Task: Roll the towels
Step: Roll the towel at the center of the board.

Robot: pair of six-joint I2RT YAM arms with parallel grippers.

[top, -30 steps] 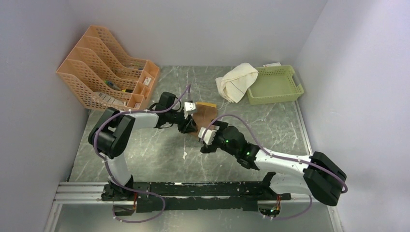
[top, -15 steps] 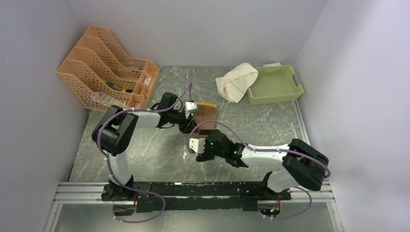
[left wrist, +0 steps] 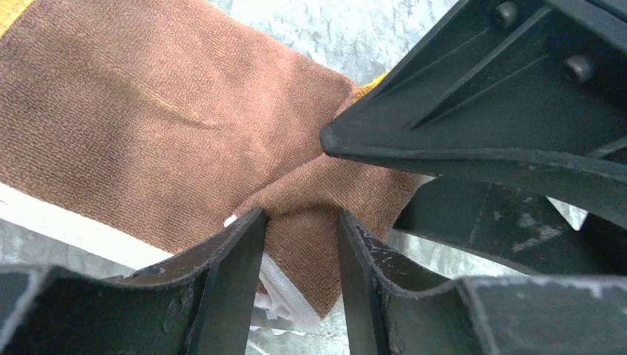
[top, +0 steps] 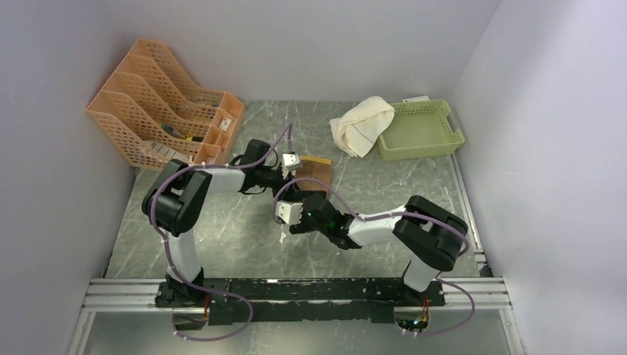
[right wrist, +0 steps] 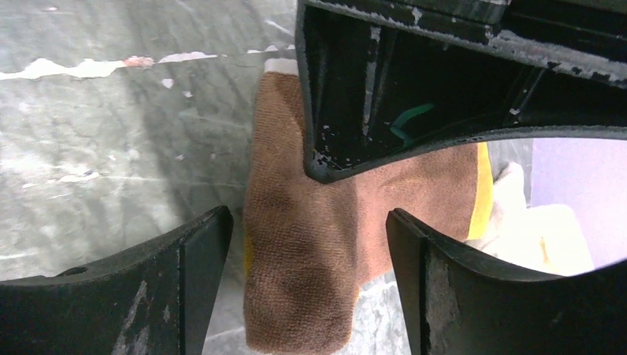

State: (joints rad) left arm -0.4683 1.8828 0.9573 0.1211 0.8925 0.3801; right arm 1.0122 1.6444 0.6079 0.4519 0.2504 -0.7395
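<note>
My left gripper (left wrist: pixel 299 218) is clamped on a raised fold of the mustard-and-brown towel (left wrist: pixel 148 126). The brown cloth is pinched between its fingers (left wrist: pixel 233 274), and the rest spreads flat beyond the tips. My right gripper (right wrist: pixel 307 214) stands with jaws apart, a folded brown end of that towel lying between them, while the cream-white towel (top: pixel 362 124) rests well beyond both jaws, draped against a green basket (top: pixel 429 140).

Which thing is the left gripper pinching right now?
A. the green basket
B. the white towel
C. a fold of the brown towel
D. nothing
C: the left wrist view shows the left gripper closed on a raised fold of the brown towel.
</note>
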